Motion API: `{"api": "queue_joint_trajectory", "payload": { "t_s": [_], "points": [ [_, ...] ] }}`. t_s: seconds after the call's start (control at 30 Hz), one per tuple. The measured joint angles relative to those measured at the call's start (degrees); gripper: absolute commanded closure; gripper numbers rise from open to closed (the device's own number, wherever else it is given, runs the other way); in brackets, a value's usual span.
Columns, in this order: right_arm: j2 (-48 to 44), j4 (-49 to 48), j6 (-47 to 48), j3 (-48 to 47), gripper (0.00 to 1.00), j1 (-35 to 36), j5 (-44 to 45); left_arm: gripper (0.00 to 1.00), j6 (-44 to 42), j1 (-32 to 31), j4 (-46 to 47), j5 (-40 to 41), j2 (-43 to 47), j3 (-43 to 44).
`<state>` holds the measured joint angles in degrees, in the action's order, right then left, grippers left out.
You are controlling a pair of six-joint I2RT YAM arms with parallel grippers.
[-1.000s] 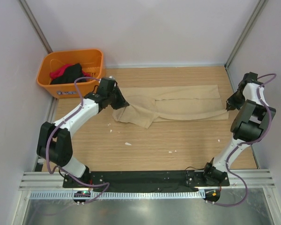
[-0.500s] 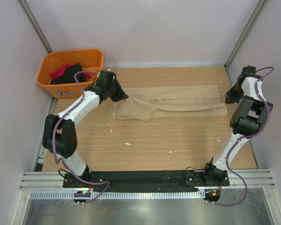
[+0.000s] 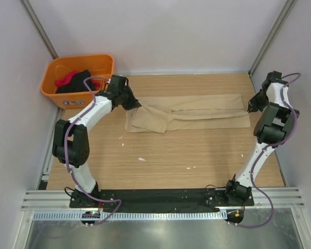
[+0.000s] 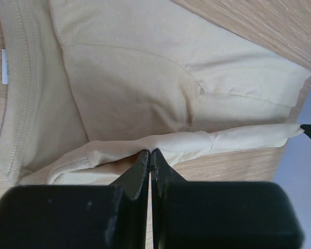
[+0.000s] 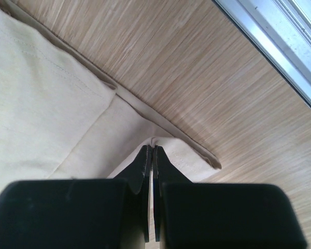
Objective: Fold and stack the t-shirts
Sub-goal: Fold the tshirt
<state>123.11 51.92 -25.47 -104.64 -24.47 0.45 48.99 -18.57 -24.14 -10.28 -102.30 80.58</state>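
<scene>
- The left end effector [image 4: 151,153] has its two fingers pressed together, pinching a rolled fold of the tan t-shirt [image 4: 135,93] right at the fingertips; the pinched fold runs away to the right as a narrow, stretched ridge
- Just beyond that pinch the cloth lies flat in layers; a sleeve seam curves across the middle, and the ribbed collar [image 4: 20,83] with a small white label [image 4: 4,66] sits at the left edge of the left wrist view
- The right end effector [image 5: 153,149] is likewise pressed shut, gripping the shirt at a hemmed corner; the hem [image 5: 160,122] runs slantwise past the fingertips, with bare wood beyond it and a metal rail [image 5: 269,31] in the upper right corner
- From above, the tan t-shirt is a long folded band across the far half of the bench [image 3: 197,155], held at its left end by the left arm and at its right end by the right arm; the left end is bunched and wider, the right end squarer
- A few small white scraps [image 3: 141,158] lie on the wood nearer the arm bases, apart from the shirt
- An orange basket [image 3: 78,58] stands at the far left corner, on the bench; a black shirt [image 3: 80,80] and a red shirt [image 3: 66,79] lie crumpled inside it
</scene>
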Motion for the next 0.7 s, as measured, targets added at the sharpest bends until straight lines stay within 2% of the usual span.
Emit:
{"api": "queue_joint_trajectory", "payload": {
  "t_s": [0.7],
  "points": [
    [6.32, 0.24, -0.85, -5.44, 0.97, 0.68, -2.58, 1.0, -0.15, 1.75, -1.53, -0.09, -7.32, 5.18]
  ]
}}
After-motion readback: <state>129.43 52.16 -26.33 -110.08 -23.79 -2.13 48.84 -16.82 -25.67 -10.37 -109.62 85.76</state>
